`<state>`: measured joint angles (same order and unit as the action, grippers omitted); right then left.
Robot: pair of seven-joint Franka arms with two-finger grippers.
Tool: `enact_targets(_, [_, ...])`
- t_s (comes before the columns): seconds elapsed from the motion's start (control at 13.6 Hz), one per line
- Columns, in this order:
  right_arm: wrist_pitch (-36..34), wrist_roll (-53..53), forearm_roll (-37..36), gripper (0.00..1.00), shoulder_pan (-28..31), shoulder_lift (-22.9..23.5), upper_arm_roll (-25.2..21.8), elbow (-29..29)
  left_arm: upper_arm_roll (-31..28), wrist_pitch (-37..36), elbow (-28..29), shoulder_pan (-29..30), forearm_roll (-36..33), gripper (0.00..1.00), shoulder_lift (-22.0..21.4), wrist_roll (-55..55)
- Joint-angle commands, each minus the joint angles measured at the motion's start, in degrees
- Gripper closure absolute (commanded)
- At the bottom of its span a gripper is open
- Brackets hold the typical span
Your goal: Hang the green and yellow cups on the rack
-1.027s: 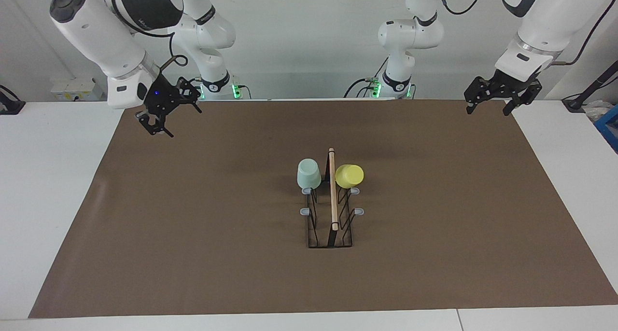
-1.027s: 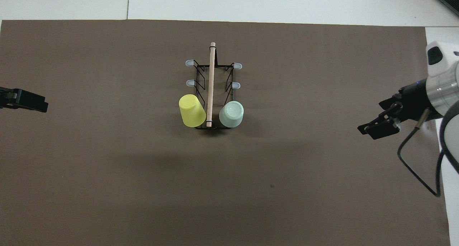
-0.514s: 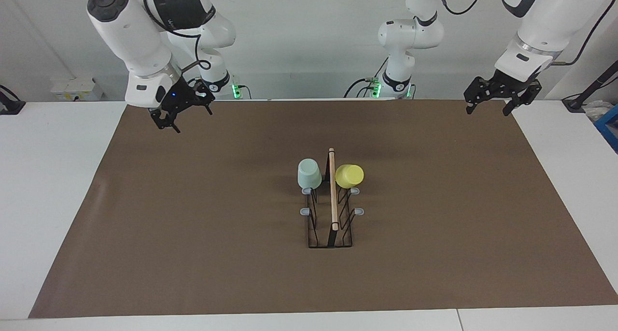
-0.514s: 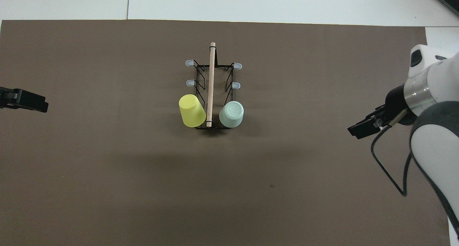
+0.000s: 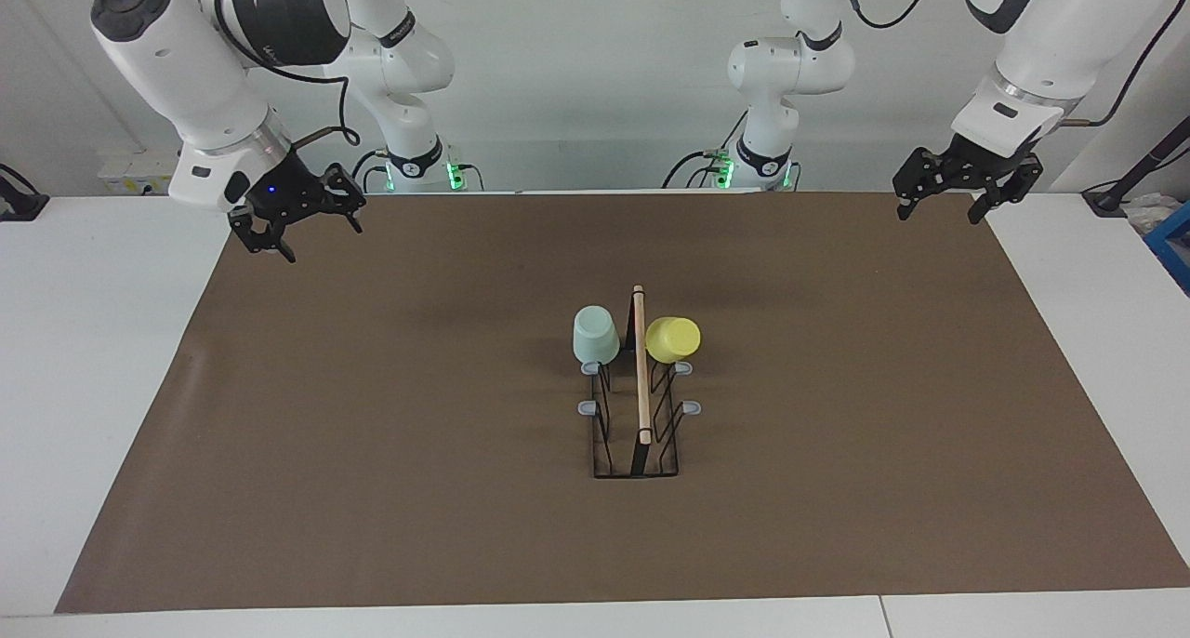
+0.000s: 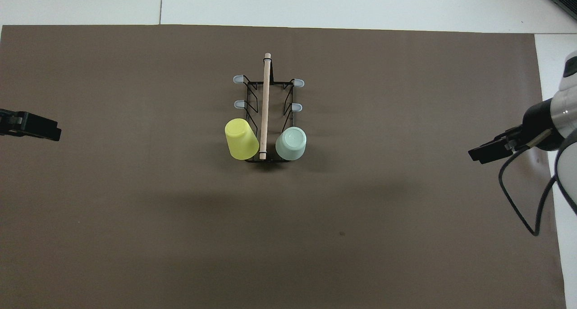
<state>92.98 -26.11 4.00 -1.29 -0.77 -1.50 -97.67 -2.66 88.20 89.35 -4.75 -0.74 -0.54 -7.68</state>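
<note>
Two cups sit upside down on the pegs at the end of the rack (image 5: 636, 405) nearest the robots, the green cup (image 5: 595, 335) toward the right arm's end of the desk (image 5: 93, 359) and the yellow cup (image 5: 673, 338) toward the left arm's, tilted outward. The rack's long wooden rod (image 5: 641, 364) points straight away from the robots. Each tool is released and holds nothing: the right tool (image 5: 296, 218) and left tool (image 5: 964, 184) hang over opposite brown mat (image 5: 372, 452) corners, well apart from the rack, so the hanging looks finished.
</note>
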Motion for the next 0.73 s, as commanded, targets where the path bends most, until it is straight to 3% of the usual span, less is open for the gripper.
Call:
enact_targets(0.0, [4.3, 1.3, -2.3, 0.00, -1.0, -0.6, 0.2, -1.2, 0.4, 1.0, 0.9, 0.4, -0.3, 0.00, -0.9, -0.8])
enact_targets(0.29, [3.1, 10.8, -2.5, 0.00, -2.9, -0.7, 0.2, -1.3, 0.4, 1.2, 0.9, 0.4, -0.3, 0.00, -0.9, -0.8])
enact_targets(0.66, [3.2, 11.7, -2.9, 0.00, -2.4, -0.7, 0.4, -1.4, 0.0, 1.4, 0.9, 0.7, 1.3, 0.00, -0.9, -1.0])
